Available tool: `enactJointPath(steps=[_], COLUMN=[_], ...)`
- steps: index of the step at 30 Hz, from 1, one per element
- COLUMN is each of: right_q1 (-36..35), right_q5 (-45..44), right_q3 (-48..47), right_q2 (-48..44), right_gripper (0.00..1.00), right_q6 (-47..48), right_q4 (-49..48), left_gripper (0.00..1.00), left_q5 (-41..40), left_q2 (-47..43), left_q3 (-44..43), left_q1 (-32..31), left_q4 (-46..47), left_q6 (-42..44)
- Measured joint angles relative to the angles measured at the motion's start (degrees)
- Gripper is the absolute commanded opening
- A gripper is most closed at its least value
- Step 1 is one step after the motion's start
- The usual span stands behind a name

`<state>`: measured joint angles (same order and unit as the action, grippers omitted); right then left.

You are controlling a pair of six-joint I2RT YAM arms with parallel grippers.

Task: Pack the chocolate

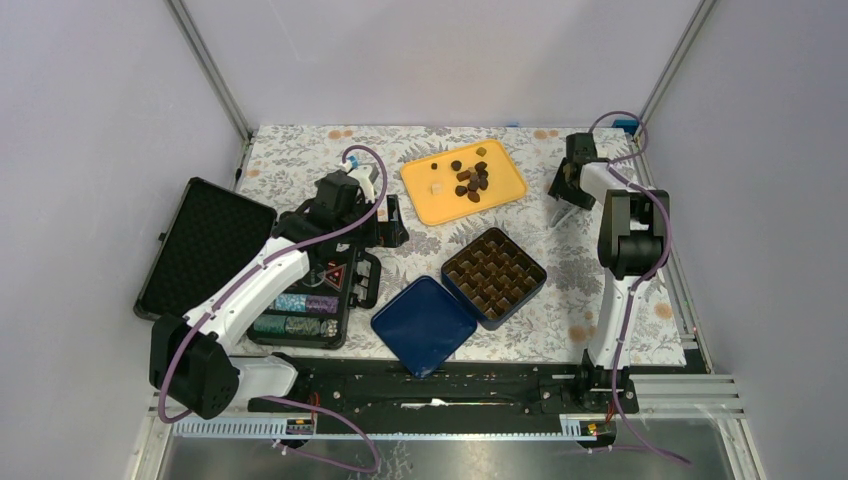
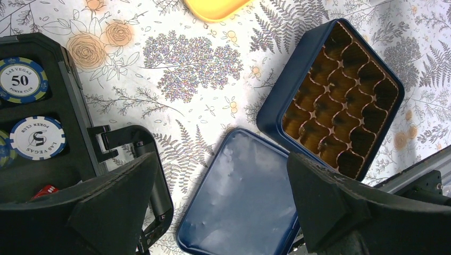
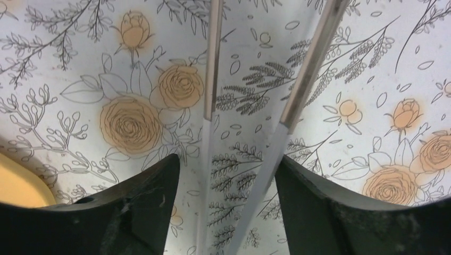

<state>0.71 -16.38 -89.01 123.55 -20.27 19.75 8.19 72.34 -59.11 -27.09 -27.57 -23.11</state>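
Lid [image 1: 424,325], dark blue, lies nearest the arm bases; just beyond it sits the blue tin [image 2: 276,103], its gold-lined cells all looking unfilled; to the left an open case [image 1: 205,245] holds poker chips [image 2: 21,79]. Left gripper [image 2: 222,175] hovers near the case, jaws spread wide with nothing between them. Farther back, the chocolate [image 1: 472,180] is bunched on the yellow tray [image 1: 430,195], one pale piece [image 1: 435,186] set apart from the rest; none is packed yet. Farthest right, the right gripper [image 3: 228,164] stands just off the tray's end, jaws part-way in around metal tongs [image 3: 213,64], whose tips are apart and bare. Judging by this, the first pick is still under way; next the tongs must swing over the cluster, straddle a single piece, and pinch gently.
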Motion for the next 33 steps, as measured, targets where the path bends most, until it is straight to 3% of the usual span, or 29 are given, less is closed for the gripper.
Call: enactJointPath(steps=[2, 4, 8, 9, 19, 26, 31, 33], right_q1=[0.26, 0.46, 0.81, 0.87, -2.99, -8.37, -8.61, -8.59], right_q5=[0.09, 0.87, 2.89, 3.69, 9.81, 12.00, 12.52, 12.50], right_q3=[-1.14, -1.29, -0.31, 0.39, 7.08, 12.74, 15.87, 16.92], right_q2=[0.70, 0.81, 0.13, -0.35, -5.03, -8.85, -11.19, -12.07], right_gripper=[0.64, 0.51, 0.33, 0.33, 0.44, 0.71, 0.73, 0.80], right_q6=[0.50, 1.31, 3.65, 4.44, 13.44, 19.26, 19.71, 19.15], right_q4=[0.24, 0.35, -0.33, -0.74, -1.62, -2.36, -2.91, -2.71], left_gripper=[0.99, 0.99, 0.99, 0.99, 0.99, 0.99, 0.99, 0.99], left_q5=[-0.13, -0.15, -0.33, -0.33, -0.31, -0.28, -0.28, -0.24], left_q2=[0.00, 0.00, 0.00, 0.00, 1.33, 1.79, 2.10, 2.10], left_q3=[0.00, 0.00, 0.00, 0.00, 0.00, 0.00, 0.00, 0.00], left_q1=[0.00, 0.00, 0.00, 0.00, 0.00, 0.00, 0.00, 0.00], left_q4=[-0.02, -0.07, -0.35, -0.46, -1.11, -1.16, -1.16, -1.14], left_q6=[0.17, 0.22, 0.24, 0.24, 0.37, 0.42, 0.42, 0.39])
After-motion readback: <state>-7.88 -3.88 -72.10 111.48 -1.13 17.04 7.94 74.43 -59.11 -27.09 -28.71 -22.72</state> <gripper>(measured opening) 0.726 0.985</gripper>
